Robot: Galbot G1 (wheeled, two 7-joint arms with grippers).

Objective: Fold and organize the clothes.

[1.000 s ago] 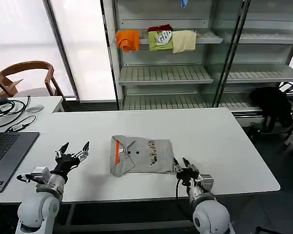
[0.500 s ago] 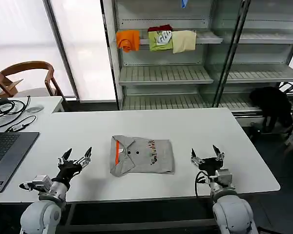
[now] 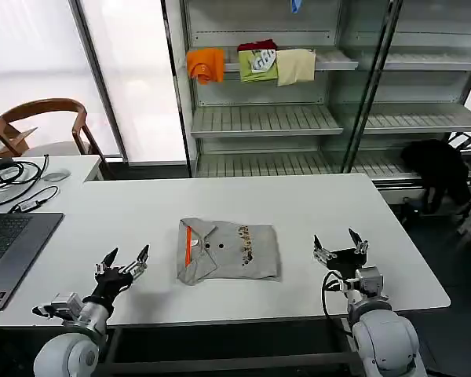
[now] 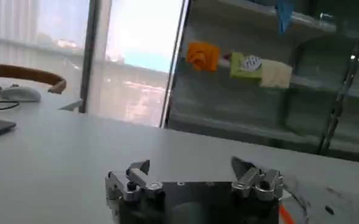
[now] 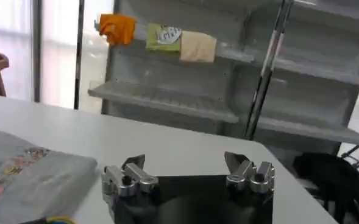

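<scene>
A grey polo (image 3: 228,251), folded into a rectangle with an orange collar lining, buttons and a small multicolour print, lies flat near the front middle of the white table (image 3: 243,200). Its edge appears in the right wrist view (image 5: 27,176). My left gripper (image 3: 124,258) hovers open over the table to the left of the polo, holding nothing; its fingers (image 4: 139,168) stand wide apart. My right gripper (image 3: 336,242) hovers open to the right of the polo, also holding nothing, its fingers (image 5: 133,162) spread.
A laptop (image 3: 8,247) and cables (image 3: 8,173) lie at the table's left end, a wooden chair (image 3: 39,118) behind. Metal shelves (image 3: 267,118) at the back hold orange, green and cream folded cloths (image 3: 255,64). A black fabric heap (image 3: 436,169) lies at the right.
My right gripper has left the polo's right edge and moved right and up, standing open. My left gripper has drawn back slightly toward the table's front. The polo has not moved.
</scene>
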